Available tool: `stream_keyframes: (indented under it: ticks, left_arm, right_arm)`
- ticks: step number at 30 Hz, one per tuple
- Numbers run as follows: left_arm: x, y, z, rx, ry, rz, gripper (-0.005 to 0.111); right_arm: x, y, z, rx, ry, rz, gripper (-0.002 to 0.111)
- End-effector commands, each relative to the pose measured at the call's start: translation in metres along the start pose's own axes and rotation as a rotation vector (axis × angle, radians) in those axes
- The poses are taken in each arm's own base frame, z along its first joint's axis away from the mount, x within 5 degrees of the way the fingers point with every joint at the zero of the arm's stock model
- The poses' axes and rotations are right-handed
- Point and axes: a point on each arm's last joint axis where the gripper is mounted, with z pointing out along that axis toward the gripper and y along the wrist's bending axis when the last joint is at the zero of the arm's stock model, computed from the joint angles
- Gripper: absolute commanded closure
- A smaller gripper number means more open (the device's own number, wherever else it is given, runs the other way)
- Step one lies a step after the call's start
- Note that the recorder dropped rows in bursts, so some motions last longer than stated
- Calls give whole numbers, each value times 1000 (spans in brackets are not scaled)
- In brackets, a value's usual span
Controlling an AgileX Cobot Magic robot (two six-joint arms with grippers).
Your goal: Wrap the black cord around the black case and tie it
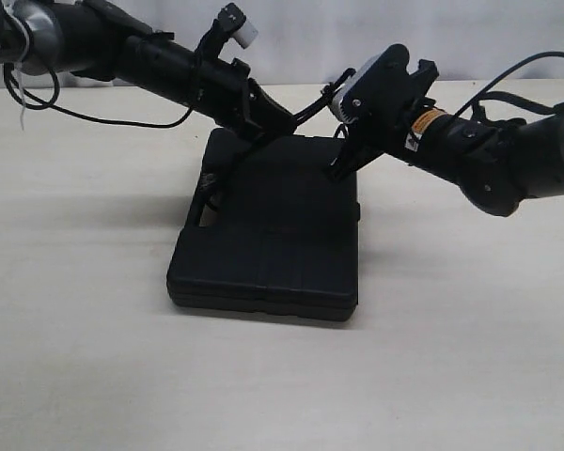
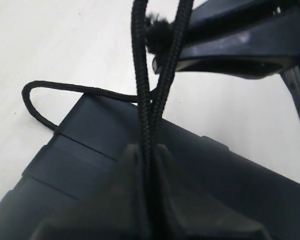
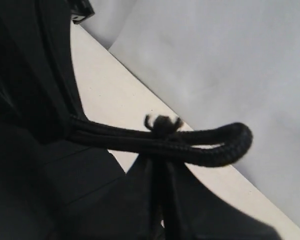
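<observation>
— How far along is it?
— The left tool (image 2: 147, 150) and right tool (image 3: 160, 162) each pinch the black cord (image 2: 142, 95), which is strung between them. The black case (image 1: 263, 244) lies on the desk (image 1: 470, 338) just below both.
— Tied?
— It looks wrapped, but no finished knot shows.

1. In the exterior view both arms run off the picture: the left arm (image 1: 75, 42) at the left edge, the right arm (image 1: 531, 155) at the right.
2. There the left gripper (image 1: 280, 122) and right gripper (image 1: 343, 164) cover the far edge of the case (image 1: 263, 254). Of the cord (image 1: 310, 111) I see only a short stretch between them, too thin to follow.
3. In the left wrist view the left fingers (image 2: 115, 200) are a dark blur cut by the bottom edge, and the cord leaves by the top.
4. In the right wrist view the right fingers (image 3: 205, 210) blur too, and one end of the cord vanishes into blackness.
5. A tuft (image 3: 162, 123) sits on the cord: knot or fray, I cannot tell.
</observation>
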Motion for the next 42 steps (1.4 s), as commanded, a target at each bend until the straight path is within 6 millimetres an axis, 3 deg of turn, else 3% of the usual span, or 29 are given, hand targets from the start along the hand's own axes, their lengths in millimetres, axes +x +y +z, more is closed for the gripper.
stream_keyframes:
  ticks: [1, 6, 12, 14, 20, 22, 30, 33, 42]
  left_arm:
    - [2, 0, 0, 2, 23, 18, 107]
    - [9, 0, 2, 7, 82, 51, 107]
    - [2, -1, 2, 19, 9, 7, 103]
    - [1, -2, 2, 31, -8, 1, 95]
    - [3, -4, 2, 52, 18, 18, 57]
    - [3, -5, 2, 54, 19, 19, 50]
    - [-12, -18, -10, 139, -26, 56, 49]
    - [-13, -12, -9, 68, -22, 71, 49]
    - [10, 5, 9, -34, 29, 56, 49]
  right_arm:
    - [1, 1, -1, -19, 0, -13, 104]
    - [1, 1, -1, -17, -9, -13, 104]
    - [0, 1, -1, -16, -11, -13, 104]
    - [0, 1, -1, -16, -11, -10, 104]
    - [1, 1, -1, -17, -7, -8, 104]
    - [1, 1, -1, -17, -5, -8, 104]
    - [1, 1, -1, -18, -3, -10, 104]
    - [1, 1, -1, -17, -5, -10, 104]
    - [1, 1, -1, -17, -5, -10, 104]
